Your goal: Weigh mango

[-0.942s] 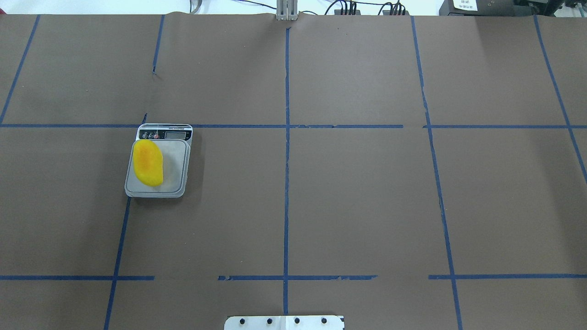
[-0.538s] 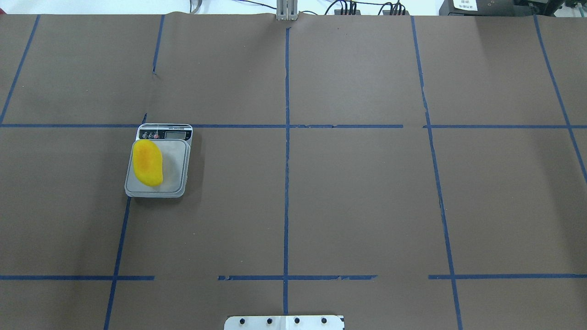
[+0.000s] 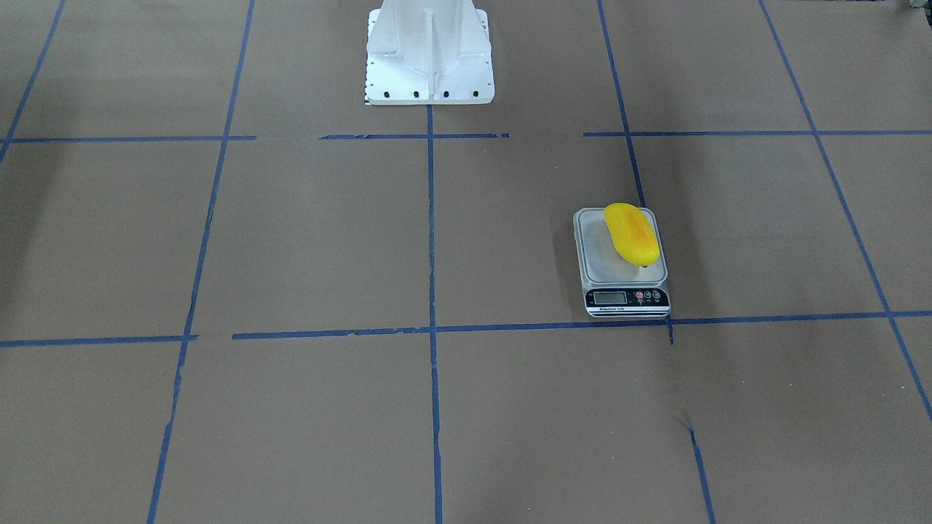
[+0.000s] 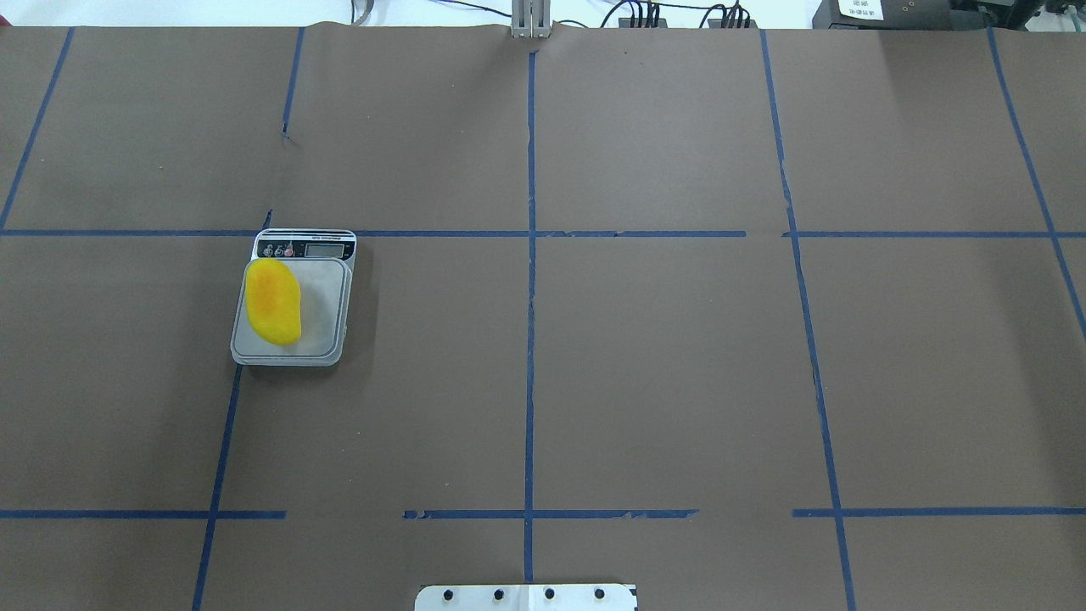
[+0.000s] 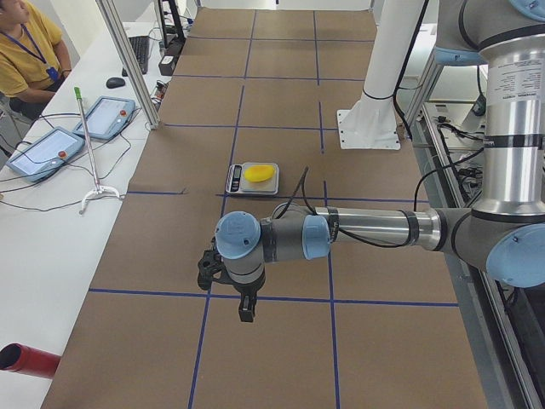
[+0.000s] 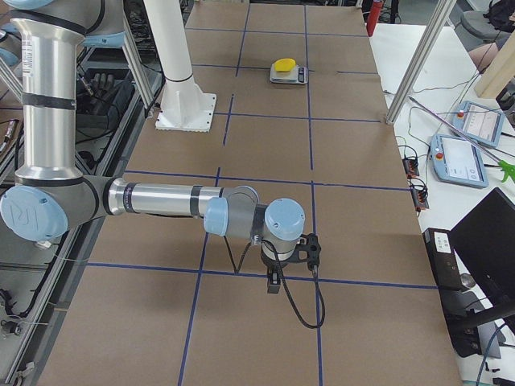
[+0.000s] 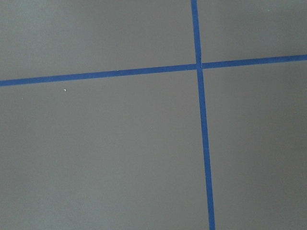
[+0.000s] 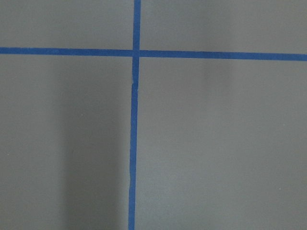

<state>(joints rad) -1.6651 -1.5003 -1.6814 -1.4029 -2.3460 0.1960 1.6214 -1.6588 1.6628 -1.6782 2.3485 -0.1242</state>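
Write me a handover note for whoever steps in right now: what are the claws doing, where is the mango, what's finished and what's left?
Left claw: hangs over bare table, apart from the scale; cannot tell whether it is open or shut.
Right claw: likewise over bare table, far from the scale; cannot tell.
Mango: lies on the scale's platform, toward the robot's left, nothing touching it.
Done: mango placed.
Left: read the display; its digits are too small to make out here.

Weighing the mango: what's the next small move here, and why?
Probably just wait and read the display: the mango lies wholly on the scale, nothing touching it, and the left arm and right arm hang well away from it. The digits are too small to read here.
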